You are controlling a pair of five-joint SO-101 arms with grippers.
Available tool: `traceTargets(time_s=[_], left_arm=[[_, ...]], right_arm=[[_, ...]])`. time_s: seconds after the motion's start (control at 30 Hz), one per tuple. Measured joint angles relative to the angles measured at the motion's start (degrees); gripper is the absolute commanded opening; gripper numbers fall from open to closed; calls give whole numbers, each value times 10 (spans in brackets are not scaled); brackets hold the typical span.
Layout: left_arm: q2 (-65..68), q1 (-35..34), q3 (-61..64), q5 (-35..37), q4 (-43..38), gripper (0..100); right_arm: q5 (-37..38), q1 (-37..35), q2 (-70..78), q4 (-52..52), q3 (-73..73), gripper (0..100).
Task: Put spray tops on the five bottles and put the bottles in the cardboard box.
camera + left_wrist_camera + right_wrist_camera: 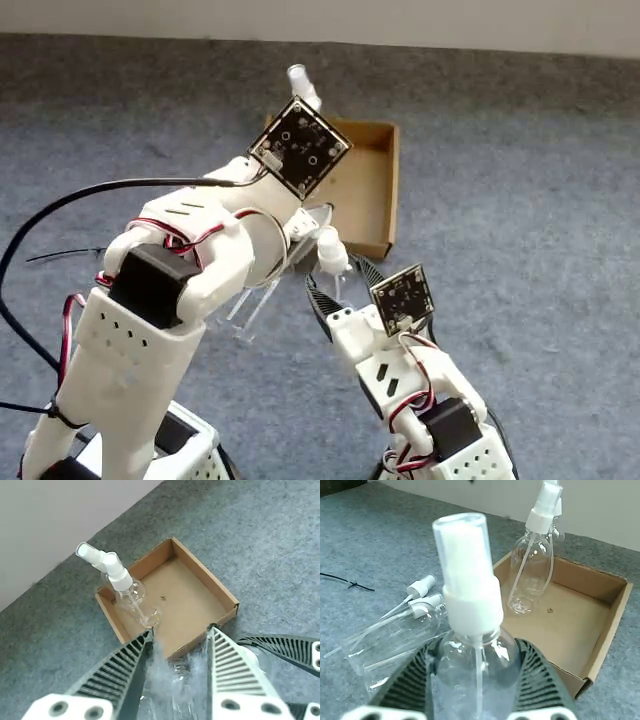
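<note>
Carry the clear plastic bottle with white spray top [470, 610] over the near wall of the shallow brown cardboard box [392, 185], lifting enough to clear that wall. Set down on bare box floor, away from the two clear spray-topped bottles [130, 591] leaning in the box's far corner. Let go only once seated.

Gripped round the belly by the right gripper [472, 647], closed snug on it, just short of the box's near wall. Long axis upright, across the gripper's reach, spray top pointing up.

As for the left gripper [180, 630], also by the box's near wall: something clear and blurred inside, grip impossible to judge.
</note>
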Motion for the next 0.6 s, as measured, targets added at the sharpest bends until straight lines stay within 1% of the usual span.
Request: traceTargets(time_s=[0.2,0.4,0.6], left_arm=[[0,18,22,0,5,168],[-9,18,95,2,-42,168],[-14,57,120,2,-55,168]], right_arm=[[0,0,0,0,0,4],[0,0,1,1,9,4],[0,0,2,1,12,4]])
